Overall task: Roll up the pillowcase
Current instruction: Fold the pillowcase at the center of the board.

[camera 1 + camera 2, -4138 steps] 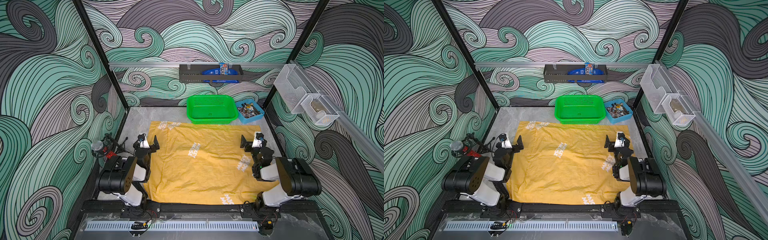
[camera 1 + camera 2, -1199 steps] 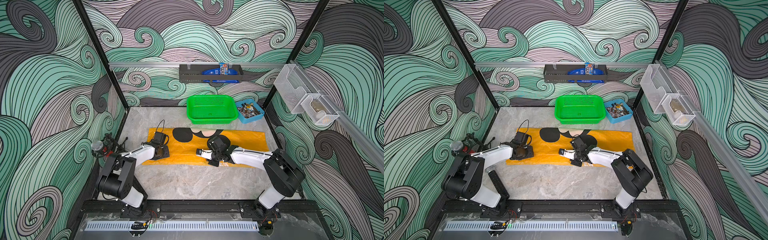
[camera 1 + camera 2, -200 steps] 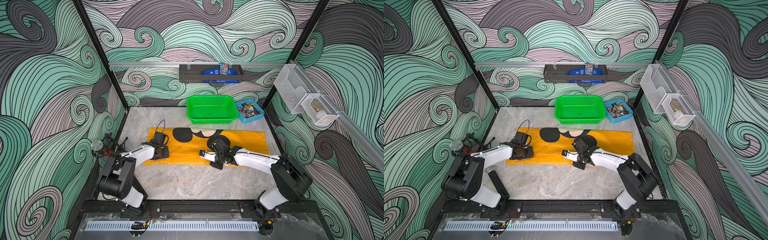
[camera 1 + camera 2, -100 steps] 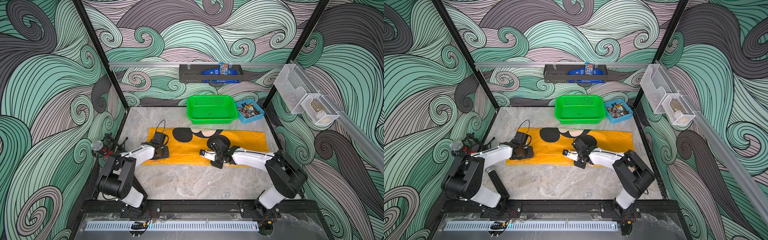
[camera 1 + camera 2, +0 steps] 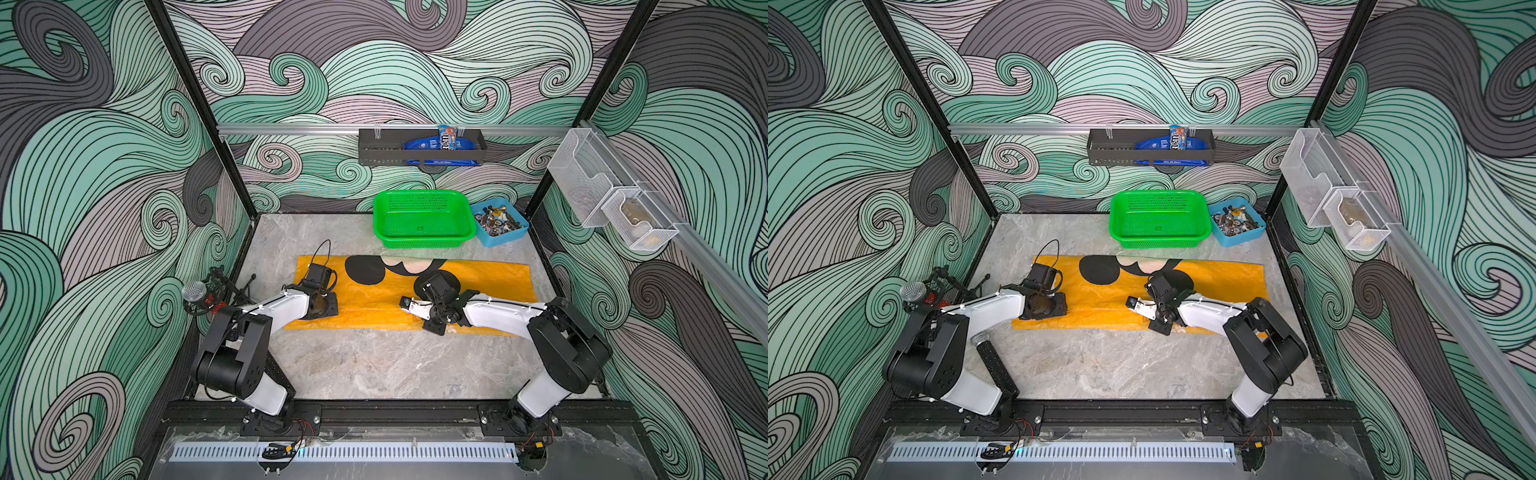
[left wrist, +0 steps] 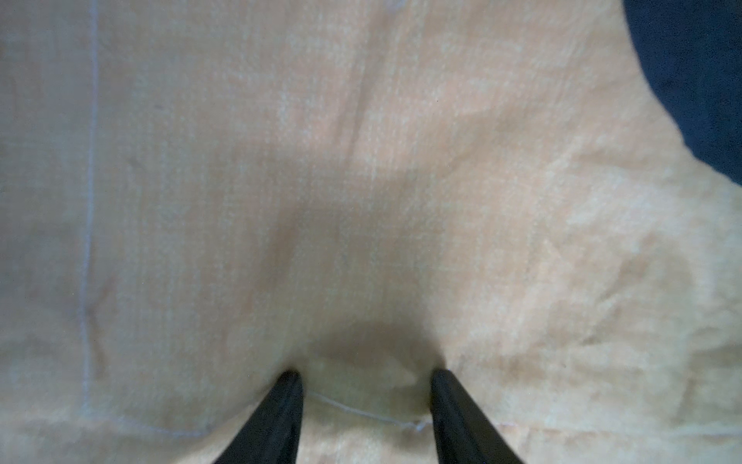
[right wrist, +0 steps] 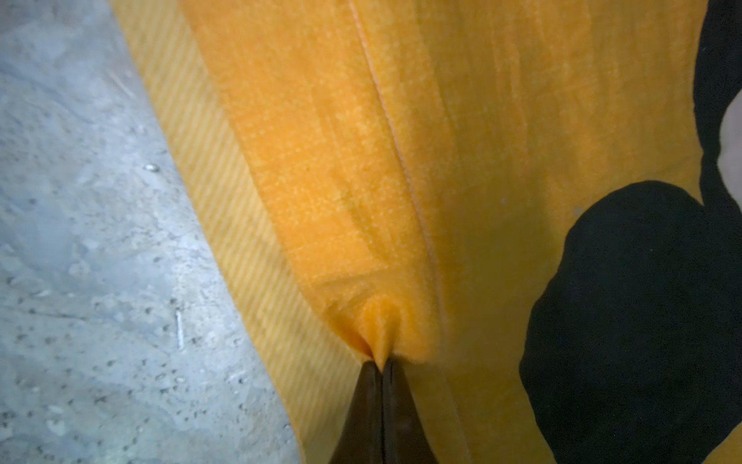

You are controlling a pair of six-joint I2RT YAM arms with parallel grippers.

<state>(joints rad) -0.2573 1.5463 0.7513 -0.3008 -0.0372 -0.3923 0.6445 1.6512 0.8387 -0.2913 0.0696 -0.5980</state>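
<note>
The two dark fingers of the right pincer [image 7: 380,371] are pressed together on a small raised fold of the yellow pillowcase [image 7: 341,160]. The cloth makes creases that run away from this pinch. A stitched seam [image 7: 401,160] passes close beside it. A black print [image 7: 626,321] with round shapes covers the cloth on one side. On the other side, past a paler striped border [image 7: 225,201], the grey speckled desk [image 7: 80,241] is bare.

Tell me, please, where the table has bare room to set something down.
The widest bare stretch of table lies between the pillowcase's near edge and the front rail. A smaller patch sits behind the pillowcase, left of the green basket. The far right corner is crowded by basket and blue bin.
</note>
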